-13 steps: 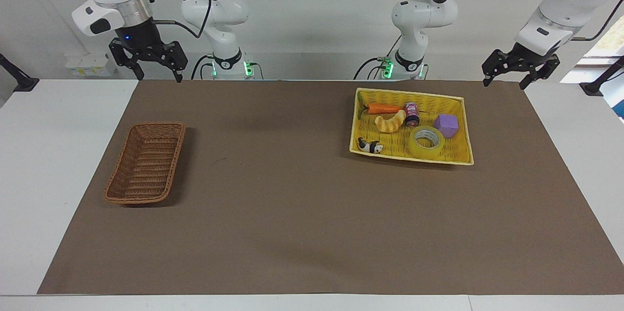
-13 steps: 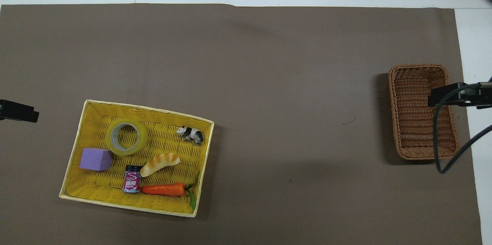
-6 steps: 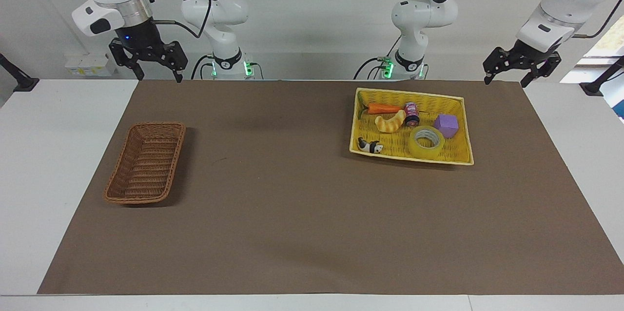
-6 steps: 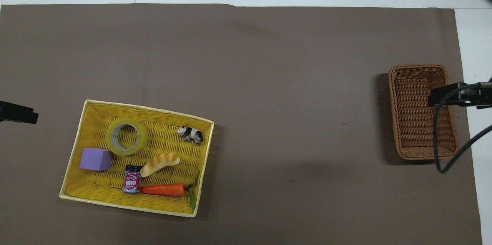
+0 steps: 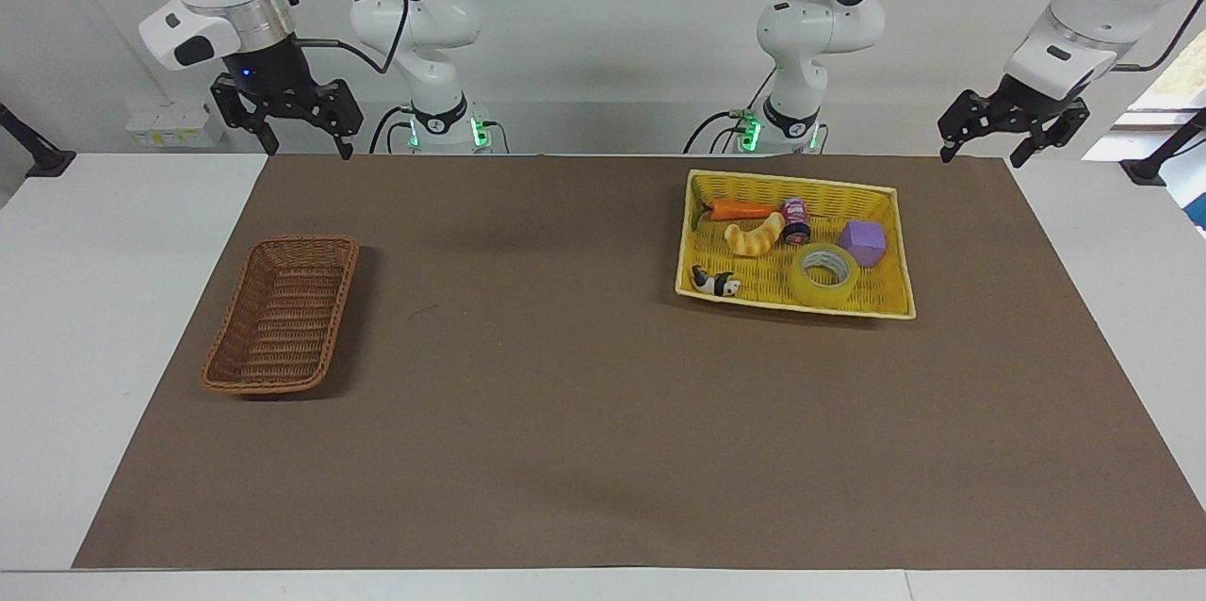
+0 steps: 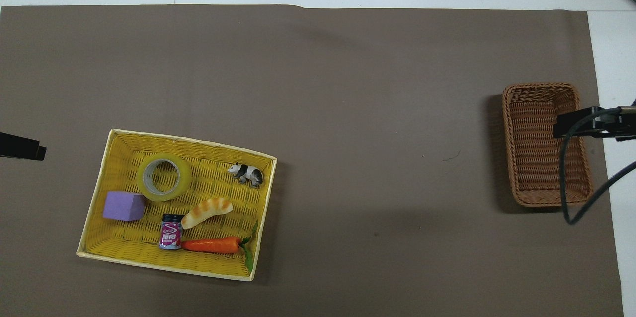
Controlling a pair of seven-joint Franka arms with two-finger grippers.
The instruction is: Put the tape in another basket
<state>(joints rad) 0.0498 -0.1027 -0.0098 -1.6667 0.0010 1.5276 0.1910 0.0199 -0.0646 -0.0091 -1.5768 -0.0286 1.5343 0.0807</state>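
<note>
The tape (image 5: pixel 824 273) lies flat in the large yellow tray-basket (image 5: pixel 796 182) toward the left arm's end of the table; it also shows in the overhead view (image 6: pixel 163 176). The brown wicker basket (image 5: pixel 347 285) stands empty toward the right arm's end, and its rim shows in the overhead view (image 6: pixel 541 87). My left gripper (image 5: pixel 980 156) is open and empty, up in the air over the mat's corner beside the yellow basket (image 6: pixel 189 140). My right gripper (image 5: pixel 309 149) is open and empty, raised over the mat's edge by its own base; in the overhead view the right gripper (image 6: pixel 576 124) overlaps the brown basket's edge.
The yellow basket also holds a purple cube (image 5: pixel 863 243) touching the tape, a croissant toy (image 5: pixel 754 235), a small can (image 5: pixel 797 220), a carrot (image 5: pixel 740 209) and a panda figure (image 5: pixel 714 282). A brown mat (image 5: pixel 565 413) covers the table between the two baskets.
My left gripper has drifted slightly toward its own end of the table. The right arm and all the objects have not moved.
</note>
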